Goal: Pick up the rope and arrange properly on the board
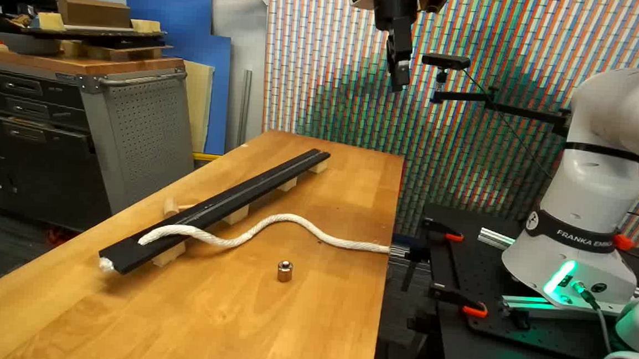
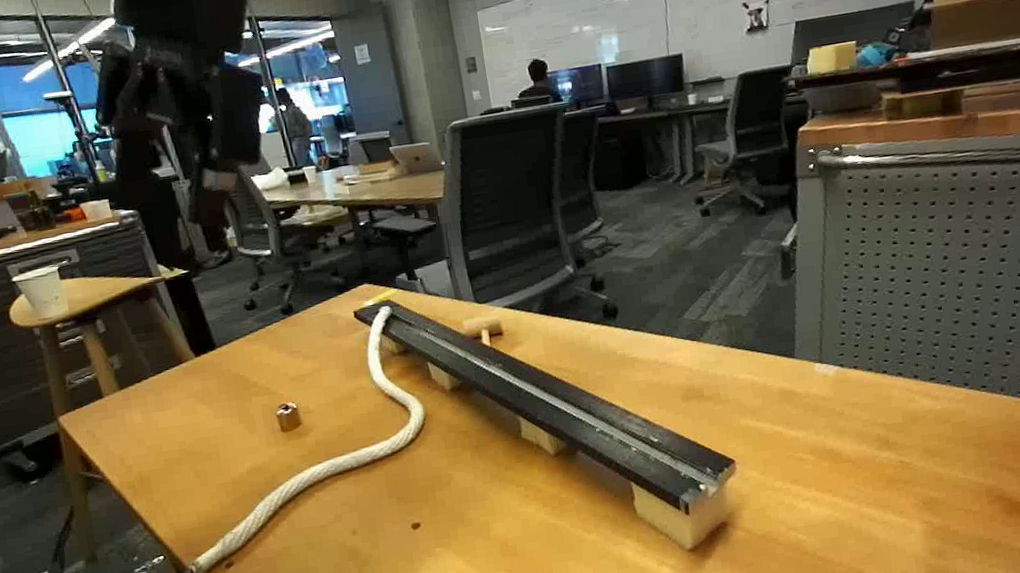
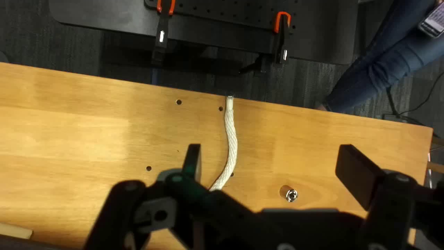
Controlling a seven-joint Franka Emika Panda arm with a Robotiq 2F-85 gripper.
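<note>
The white rope (image 1: pixel 286 217) lies in a wavy line on the wooden table, also in the exterior view (image 2: pixel 330 469). One end reaches the table edge on the robot's side; the other part rises onto one end of the long black board (image 1: pixel 241 196). The board (image 2: pixel 547 400) has a groove and rests on blocks. A white tuft (image 1: pixel 106 264) shows at its end; I cannot tell whether it is rope. My gripper (image 1: pixel 398 84) is open, empty and high above the table. In the wrist view, the rope (image 3: pixel 233 146) passes below the jaws (image 3: pixel 270 152), nearer the finger on the picture's left.
A small metal cylinder (image 1: pixel 285 272) stands beside the rope, below the jaws in the wrist view (image 3: pixel 288 193). A wooden mallet (image 2: pixel 482 327) lies beside the board. Orange-tipped clamps (image 3: pixel 282 21) stick out from the robot's black base table. A person's leg (image 3: pixel 381 73) is near the table.
</note>
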